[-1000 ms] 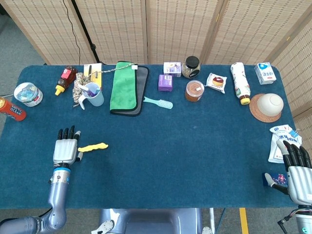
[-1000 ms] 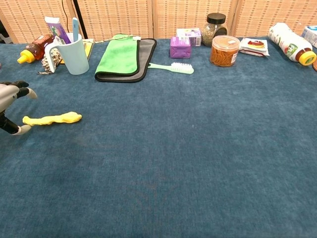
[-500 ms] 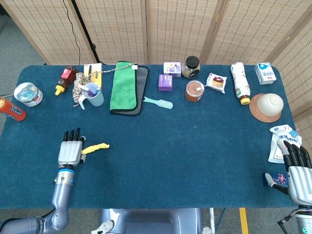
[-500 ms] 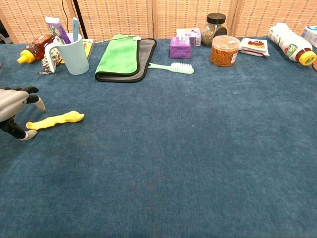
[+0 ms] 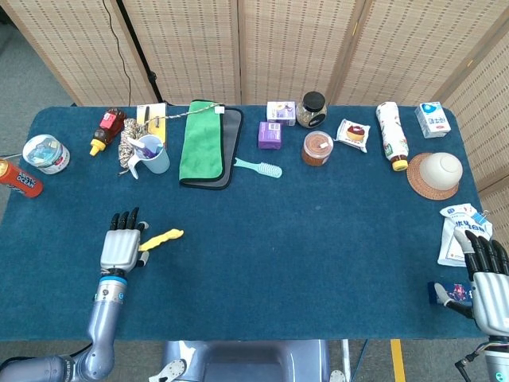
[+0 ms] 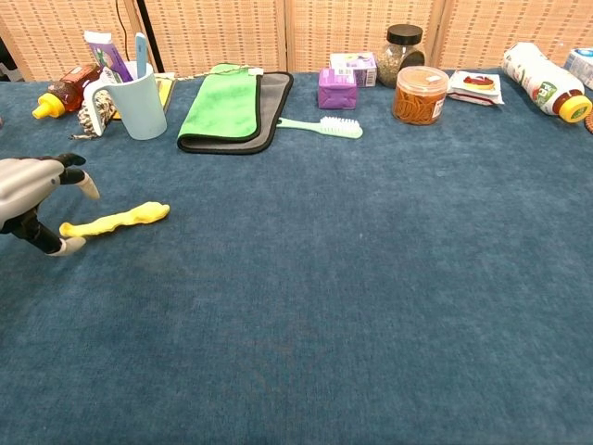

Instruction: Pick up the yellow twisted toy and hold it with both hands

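Observation:
The yellow twisted toy (image 5: 161,238) (image 6: 116,220) lies on the blue tablecloth at the left front, its long axis running left to right. My left hand (image 5: 122,243) (image 6: 37,185) sits just left of it, palm down with fingers spread. Its thumb touches the toy's left end and the other fingers hover above without closing on it. My right hand (image 5: 487,278) rests at the far right front corner in the head view, fingers extended, holding nothing. The chest view does not show it.
Along the back stand a light blue cup (image 5: 153,153), a folded green towel (image 5: 203,142), a green brush (image 5: 258,168), a purple box (image 5: 270,134), jars (image 5: 317,147) and a bottle (image 5: 390,134). A white packet (image 5: 459,231) and a small blue pack (image 5: 445,293) lie by my right hand.
My left hand has moved right and slightly forward, and the yellow toy has slid right along with it. The right hand has barely shifted.

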`<control>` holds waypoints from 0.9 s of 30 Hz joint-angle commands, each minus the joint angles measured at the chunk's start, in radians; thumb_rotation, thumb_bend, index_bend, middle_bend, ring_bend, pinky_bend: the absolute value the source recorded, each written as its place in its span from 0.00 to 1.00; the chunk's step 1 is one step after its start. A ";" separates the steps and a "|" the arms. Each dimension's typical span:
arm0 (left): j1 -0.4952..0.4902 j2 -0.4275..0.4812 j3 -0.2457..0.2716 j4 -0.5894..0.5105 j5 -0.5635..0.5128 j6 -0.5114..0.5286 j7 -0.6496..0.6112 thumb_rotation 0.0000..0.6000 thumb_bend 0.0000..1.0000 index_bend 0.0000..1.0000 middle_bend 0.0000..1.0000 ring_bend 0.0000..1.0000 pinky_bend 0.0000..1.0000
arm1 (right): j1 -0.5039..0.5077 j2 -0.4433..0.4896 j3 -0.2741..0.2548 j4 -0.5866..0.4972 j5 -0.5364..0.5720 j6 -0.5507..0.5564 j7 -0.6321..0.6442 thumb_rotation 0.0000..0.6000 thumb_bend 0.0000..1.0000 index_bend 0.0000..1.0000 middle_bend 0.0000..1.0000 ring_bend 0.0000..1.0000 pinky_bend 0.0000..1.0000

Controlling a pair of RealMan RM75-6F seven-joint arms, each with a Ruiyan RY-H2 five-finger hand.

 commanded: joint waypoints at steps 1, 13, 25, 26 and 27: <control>0.002 -0.006 -0.001 0.011 0.015 0.023 -0.002 0.86 0.29 0.26 0.00 0.00 0.00 | -0.004 0.002 -0.002 0.002 -0.002 0.004 0.004 1.00 0.29 0.06 0.06 0.00 0.00; -0.010 -0.049 -0.002 0.001 -0.028 -0.008 -0.011 0.92 0.30 0.31 0.02 0.00 0.00 | -0.011 0.006 -0.004 0.001 -0.004 0.009 0.006 1.00 0.29 0.06 0.06 0.00 0.00; -0.005 -0.039 0.000 -0.024 -0.043 0.001 -0.018 0.95 0.32 0.36 0.04 0.00 0.00 | -0.014 0.007 -0.003 0.002 0.000 0.008 0.010 1.00 0.29 0.06 0.06 0.00 0.00; -0.005 -0.038 0.003 -0.024 -0.042 0.003 -0.016 0.95 0.32 0.36 0.04 0.00 0.00 | -0.014 0.007 -0.004 0.003 0.000 0.008 0.010 1.00 0.29 0.06 0.06 0.00 0.00; -0.005 -0.038 0.004 -0.024 -0.044 0.003 -0.017 0.95 0.32 0.36 0.04 0.00 0.00 | -0.015 0.006 -0.004 0.003 -0.001 0.009 0.009 1.00 0.29 0.06 0.06 0.00 0.00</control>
